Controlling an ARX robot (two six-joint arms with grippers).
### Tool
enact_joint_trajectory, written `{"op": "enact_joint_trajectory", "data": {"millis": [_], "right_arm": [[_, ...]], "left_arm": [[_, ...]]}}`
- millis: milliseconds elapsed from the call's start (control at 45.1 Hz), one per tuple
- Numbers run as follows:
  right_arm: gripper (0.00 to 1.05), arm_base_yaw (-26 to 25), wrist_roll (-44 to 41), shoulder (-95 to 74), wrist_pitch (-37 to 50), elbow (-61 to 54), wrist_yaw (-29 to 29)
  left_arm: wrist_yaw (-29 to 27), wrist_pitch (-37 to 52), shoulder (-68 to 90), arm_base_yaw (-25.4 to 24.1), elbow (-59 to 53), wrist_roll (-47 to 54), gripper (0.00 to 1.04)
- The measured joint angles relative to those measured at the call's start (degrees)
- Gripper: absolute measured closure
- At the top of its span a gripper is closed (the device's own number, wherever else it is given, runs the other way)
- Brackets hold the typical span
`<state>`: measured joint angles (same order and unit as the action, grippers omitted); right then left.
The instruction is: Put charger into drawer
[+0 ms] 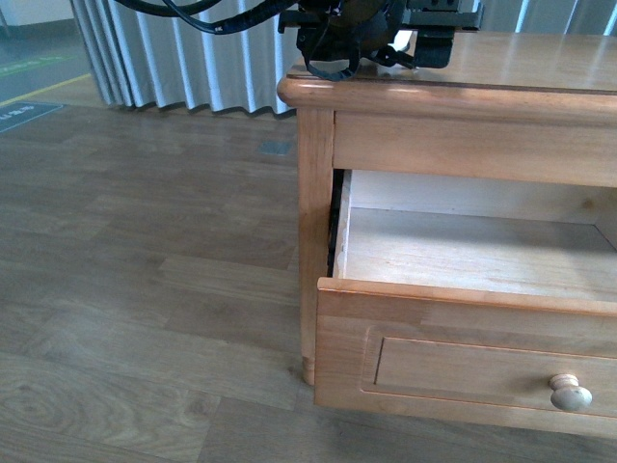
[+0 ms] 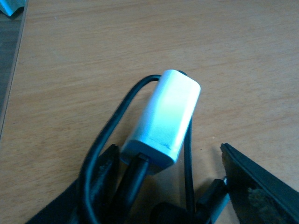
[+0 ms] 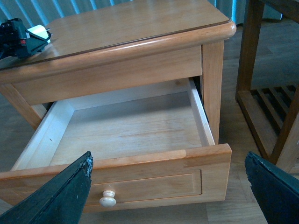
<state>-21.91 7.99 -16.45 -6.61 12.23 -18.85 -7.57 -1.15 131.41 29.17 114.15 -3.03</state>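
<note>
Noted left pincer (image 2: pixel 168 150) astride the charger (image 2: pixel 163 116), one finger seemingly against the black cable (image 2: pixel 100 149), the other against the plug; cable and plug gripped. Found charger lying flat on the tabletop (image 2: pixel 117 42), cable looped round it. In front view, placed pincer and charger at 12 o'clock, near the tabletop's front edge; drawer (image 1: pixel 463 328) pulled out at 4 o'clock below, nothing seen inside. Noted right pincer (image 3: pixel 168 158) wide open, empty, hanging over the drawer front near the knob (image 3: pixel 108 198). Judged step in hand: pickup, after grasp. Next: lift clear of edge, carry toward 4 o'clock, lower between the walls, release
</note>
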Motion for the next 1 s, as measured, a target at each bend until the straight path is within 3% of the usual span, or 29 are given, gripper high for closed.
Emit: {"op": "enact_joint_trajectory", "data": {"millis": [133, 311, 555, 732, 843, 999], "right_arm": [[0.08, 0.0, 0.0, 0.0, 0.0, 0.0, 0.0], [0.08, 0.0, 0.0, 0.0, 0.0, 0.0, 0.0], [0.08, 0.0, 0.0, 0.0, 0.0, 0.0, 0.0], [0.08, 0.0, 0.0, 0.0, 0.0, 0.0, 0.0], [0.08, 0.0, 0.0, 0.0, 0.0, 0.0, 0.0], [0.08, 0.0, 0.0, 0.0, 0.0, 0.0, 0.0]], "left_arm": [[-0.9, 0.5, 0.0, 0.0, 0.2, -0.5, 0.6], [-2.4, 5.4, -2.1, -0.2, -4.0, -1.6, 0.8], [-1.2, 15.2, -16.7, 0.3, -19.7, -3.3, 0.83], [3.9, 22.4, -29.2, 5.6, -36.9, -3.3, 0.83], [6.5, 24.0, -29.7, 9.1, -44.3, -3.0, 0.83], [6.1, 26.0, -25.7, 9.8, -45.9, -3.8, 0.83]]}}
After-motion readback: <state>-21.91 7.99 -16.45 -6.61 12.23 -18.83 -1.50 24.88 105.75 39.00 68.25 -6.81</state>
